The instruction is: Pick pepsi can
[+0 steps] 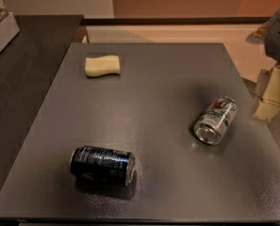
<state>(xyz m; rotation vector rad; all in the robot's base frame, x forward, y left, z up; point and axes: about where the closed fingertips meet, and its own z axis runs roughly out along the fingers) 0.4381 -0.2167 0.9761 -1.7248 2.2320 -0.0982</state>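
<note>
The front edge of the gray tabletop (158, 79) runs along the bottom of the view. The pepsi can (102, 165) lies on its side just behind that edge, left of centre, with open tabletop around it. Farther back and to the right lies a silver-and-green can (215, 120), also on its side (one silver end faces the camera), nearer the right edge. The gripper (270, 92) sits past that right edge, partly cut off, well apart from the pepsi can, with the silver-and-green can roughly between them. It is released, not clenched. Farthest back, a yellow sponge (102, 66) lies flat near the left edge, beside a dark counter (21, 79).
</note>
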